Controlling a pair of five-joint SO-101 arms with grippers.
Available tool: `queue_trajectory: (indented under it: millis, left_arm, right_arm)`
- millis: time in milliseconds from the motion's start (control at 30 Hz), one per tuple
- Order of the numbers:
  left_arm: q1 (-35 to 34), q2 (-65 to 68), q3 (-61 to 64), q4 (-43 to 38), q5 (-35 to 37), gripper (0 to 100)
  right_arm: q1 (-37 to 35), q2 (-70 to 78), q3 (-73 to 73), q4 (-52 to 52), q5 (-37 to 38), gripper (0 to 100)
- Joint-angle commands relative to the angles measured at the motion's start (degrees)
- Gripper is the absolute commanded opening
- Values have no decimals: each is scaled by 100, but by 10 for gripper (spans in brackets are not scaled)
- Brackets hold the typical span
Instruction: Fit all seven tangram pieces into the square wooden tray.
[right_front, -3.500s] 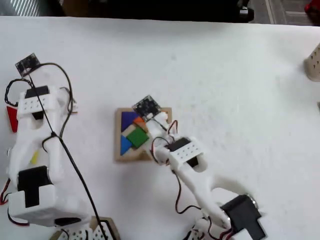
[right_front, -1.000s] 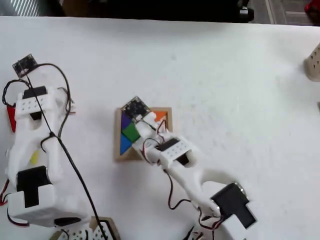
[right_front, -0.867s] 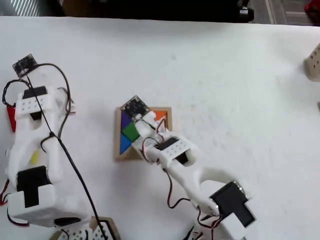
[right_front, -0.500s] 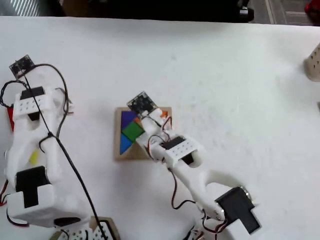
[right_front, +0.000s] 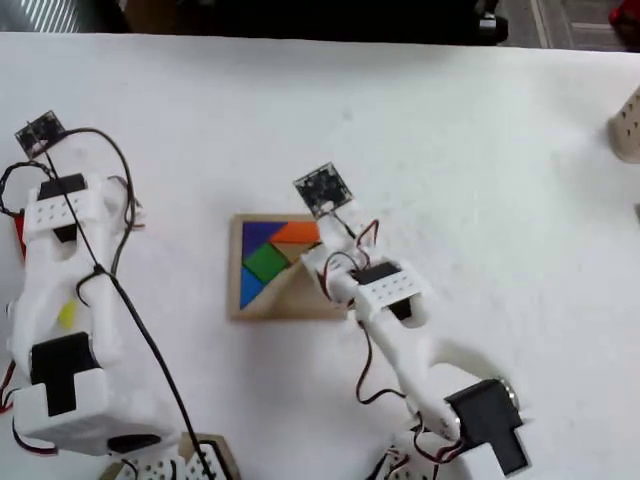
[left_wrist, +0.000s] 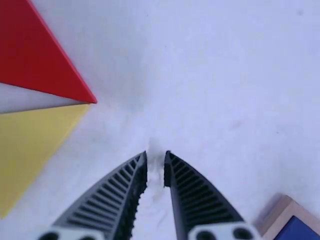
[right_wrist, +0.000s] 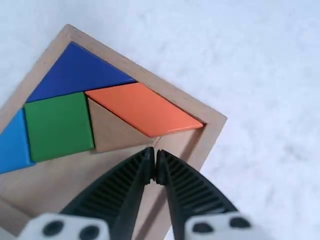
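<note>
**STATUS: 5 PCS IN TRAY, BOTH GRIPPERS EMPTY**

**1. Tray.** You are looking at the tray (right_front: 236, 300) lying flat at approx. the ctr. of the table (right_front: 450, 120), between the two arms. Five pcs are sitting in it:
- The dark blue triangle (right_front: 258, 235) is in the far-left corner.
- The orange parallelogram (right_front: 297, 232) is along the far rim, to the right of the blue.
- The green square (right_front: 266, 263) is just near of the blue.
- The light blue triangle (right_front: 250, 290) is against the left rim, near-left of the green.
- The brown triangle is btw. the green and orange pcs.

Bare wood is showing across the tray's near-right half.

**2. Right gripper** (right_wrist: 152, 152). It is hanging over the right part of the tray, w/ its tips just near of the orange pc's near edge. The jaws are standing almost together, w/ only a thin slit btw. them, and are gripping nothing. The right arm (right_front: 400, 320) is coming in from the near-right.

**3. Left gripper** (left_wrist: 155, 156). It is pointing down at bare table, left of the tray and apart from it. The jaws are leaving a narrow gap and are holding nothing. You cannot tell whether the tips are touching the surface.

**4. Loose pcs.** The red triangle (left_wrist: 35, 55) and the yellow piece (left_wrist: 30, 145) are lying outside the tray, just beside each other. They are at the table's left side by the left arm (right_front: 60, 250), the yellow nearer than the red.
</note>
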Motion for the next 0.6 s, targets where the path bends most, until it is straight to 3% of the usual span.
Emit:
queue_trajectory:
  millis: [0,200,300,400,567]
  left_arm:
    - [-48,-22,-229,-88,53,80]
    - [-224,-22,-229,-70,-1081,80]
    - [-593,-66,-378,229,-1257,85]
    - [-927,-40,-897,993,-1284,157]
    - [-1218,-31,-1644,2171,-1292,303]
  right_arm:
    - [66,-31,-105,-22,79,20]
    - [189,145,-246,-13,79,19]
    - [207,180,-273,-31,176,20]
    - [303,286,-378,-31,730,17]
    - [330,611,-589,13,774,17]
